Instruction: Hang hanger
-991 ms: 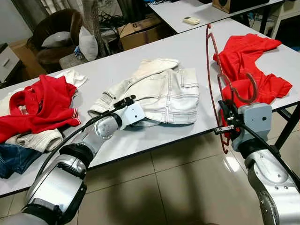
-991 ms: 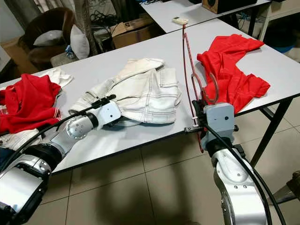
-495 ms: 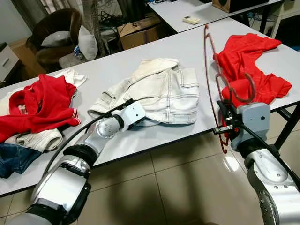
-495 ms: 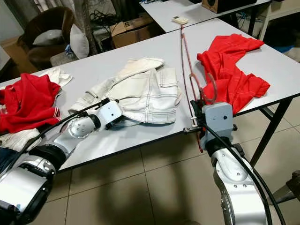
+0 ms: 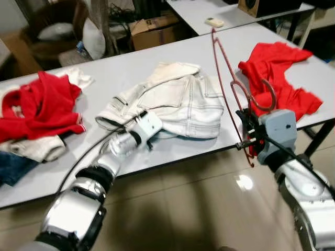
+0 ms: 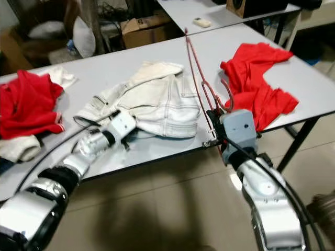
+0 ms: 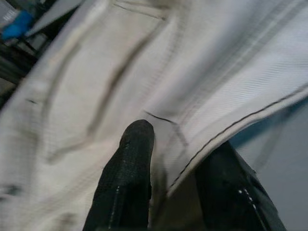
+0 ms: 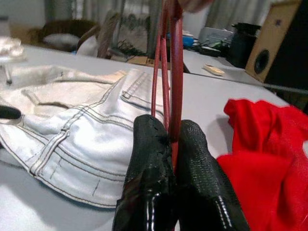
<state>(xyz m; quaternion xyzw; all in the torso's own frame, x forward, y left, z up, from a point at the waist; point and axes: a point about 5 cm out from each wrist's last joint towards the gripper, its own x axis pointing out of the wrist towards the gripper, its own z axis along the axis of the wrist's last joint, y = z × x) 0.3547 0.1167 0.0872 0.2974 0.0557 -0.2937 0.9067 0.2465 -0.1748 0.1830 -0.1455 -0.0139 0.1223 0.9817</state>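
A red wire hanger point(image 5: 226, 78) stands upright over the table's front edge, its hook point(image 5: 263, 102) beside a red garment point(image 5: 277, 73). My right gripper point(image 5: 245, 137) is shut on the hanger's wire, and the wrist view has both fingers point(image 8: 192, 159) pinched on it point(image 8: 176, 82). A white denim jacket point(image 5: 178, 99) lies in the middle of the white table point(image 5: 115, 68). At the jacket's near hem my left gripper point(image 5: 142, 116) is open, with the hem point(image 7: 202, 159) running between its two fingers point(image 7: 130, 183).
Red and white clothes point(image 5: 36, 104) and jeans point(image 5: 10, 167) are piled at the table's left end. Behind it are a cardboard box point(image 5: 152, 31), a brown armchair point(image 5: 47, 36) and a second table point(image 5: 220, 10). Tiled floor lies below the front edge.
The left gripper has lowered slightly at the jacket's hem. The hanger's top has leaned left while the right gripper kept hold. The camera has shifted too.
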